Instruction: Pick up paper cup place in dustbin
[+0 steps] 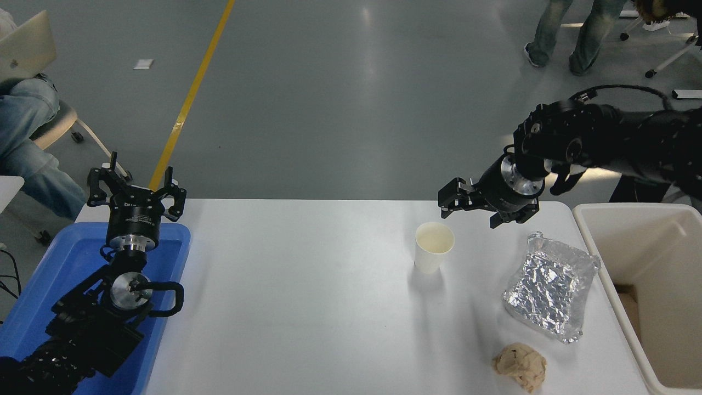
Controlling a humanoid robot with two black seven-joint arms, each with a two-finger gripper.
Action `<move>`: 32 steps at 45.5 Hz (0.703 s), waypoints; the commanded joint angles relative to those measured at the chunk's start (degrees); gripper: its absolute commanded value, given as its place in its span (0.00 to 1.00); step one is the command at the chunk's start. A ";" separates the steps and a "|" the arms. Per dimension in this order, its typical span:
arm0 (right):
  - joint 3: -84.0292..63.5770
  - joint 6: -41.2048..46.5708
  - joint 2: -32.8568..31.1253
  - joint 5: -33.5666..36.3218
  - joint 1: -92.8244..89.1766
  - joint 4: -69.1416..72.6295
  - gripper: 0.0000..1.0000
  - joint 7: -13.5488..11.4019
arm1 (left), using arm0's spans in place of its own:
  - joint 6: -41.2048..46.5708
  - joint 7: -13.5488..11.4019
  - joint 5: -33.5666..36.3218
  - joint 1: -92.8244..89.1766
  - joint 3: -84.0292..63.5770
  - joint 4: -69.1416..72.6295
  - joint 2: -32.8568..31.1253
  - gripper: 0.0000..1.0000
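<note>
The paper cup (433,248) stands upright on the white table (307,296), right of centre, its cream inside showing. My right gripper (468,214) hangs just beyond and to the right of the cup, a little above the table's far edge. It is open, with nothing between its fingers, and is not touching the cup. The cream dustbin (602,262) stands at the table's right end, and its right side is cut off by the picture edge. My left gripper (135,185) is parked open over the far end of the blue tray (60,263) at the lower left.
A crinkled foil packet (551,291) lies between the cup and the dustbin. A crumpled tan paper ball (520,365) sits near the front edge, right of centre. A person's legs (570,33) stand at the top right. Another person's leg (27,131) shows at the far left.
</note>
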 commanded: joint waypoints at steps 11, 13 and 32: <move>2.34 -5.61 3.55 -6.80 -11.38 -11.33 0.98 -0.12 | -0.01 0.09 0.00 0.00 0.00 0.00 0.00 0.99; 2.60 -5.70 3.55 -7.24 -11.56 -11.50 0.98 -0.12 | -0.01 0.00 0.00 0.00 0.00 0.00 0.00 0.99; 4.71 -6.40 3.55 -9.44 -15.51 -15.55 0.91 -0.21 | -0.01 0.09 0.00 0.00 0.00 0.00 0.00 0.99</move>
